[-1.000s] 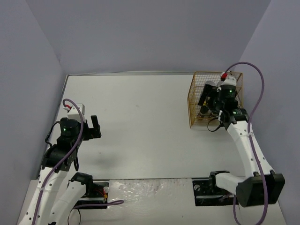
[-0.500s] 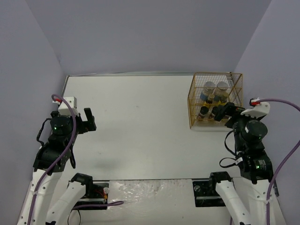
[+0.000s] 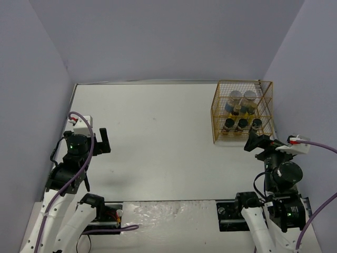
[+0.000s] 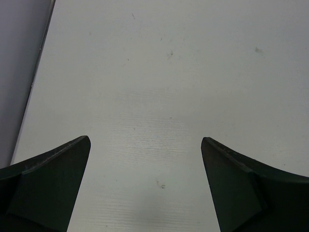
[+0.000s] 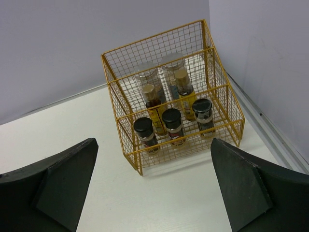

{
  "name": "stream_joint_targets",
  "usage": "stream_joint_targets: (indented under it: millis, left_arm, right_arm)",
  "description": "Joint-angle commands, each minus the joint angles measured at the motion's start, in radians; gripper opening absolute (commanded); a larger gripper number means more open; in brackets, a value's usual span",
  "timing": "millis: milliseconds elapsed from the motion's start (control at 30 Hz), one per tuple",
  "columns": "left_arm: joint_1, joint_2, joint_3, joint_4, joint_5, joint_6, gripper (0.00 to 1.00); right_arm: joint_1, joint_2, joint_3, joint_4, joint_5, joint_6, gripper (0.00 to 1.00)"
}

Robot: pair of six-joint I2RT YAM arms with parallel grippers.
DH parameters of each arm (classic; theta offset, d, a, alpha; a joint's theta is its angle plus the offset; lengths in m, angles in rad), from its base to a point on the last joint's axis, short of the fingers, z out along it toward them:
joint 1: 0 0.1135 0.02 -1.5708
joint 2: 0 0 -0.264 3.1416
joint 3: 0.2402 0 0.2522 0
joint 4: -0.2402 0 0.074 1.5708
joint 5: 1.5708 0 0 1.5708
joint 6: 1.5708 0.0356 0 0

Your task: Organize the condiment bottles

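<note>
You are inspecting seven condiment bottles, all standing inside the gold wire basket at the far right of the bench. Black-lidded jars are lining the near row, with slim yellow bottles and silver-lidded jars sitting behind. Your right gripper is hovering just on the near side of the basket, released and carrying nothing. Your left gripper is hanging released over the bench on the left, well apart. The risk is lying in any re-entry: the bottles are standing close together, so a wide-spread finger is likely to be clipping the wire rim or toppling a neighbour, and the basket, probably light, may be sliding.
</note>
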Motion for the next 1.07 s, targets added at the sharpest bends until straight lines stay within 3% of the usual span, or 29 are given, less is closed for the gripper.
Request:
stream_joint_targets:
  millis: [0, 1033]
  left_arm:
    - [-0.006, -0.022, -0.01, 0.092, -0.046, 0.012, 0.97]
    - [-0.014, 0.001, -0.051, 0.151, -0.045, 0.016, 0.97]
  right_arm:
    - [0.007, 0.012, -0.024, 0.059, 0.043, 0.014, 1.0]
    - [0.007, 0.029, -0.034, 0.064, 0.023, 0.024, 1.0]
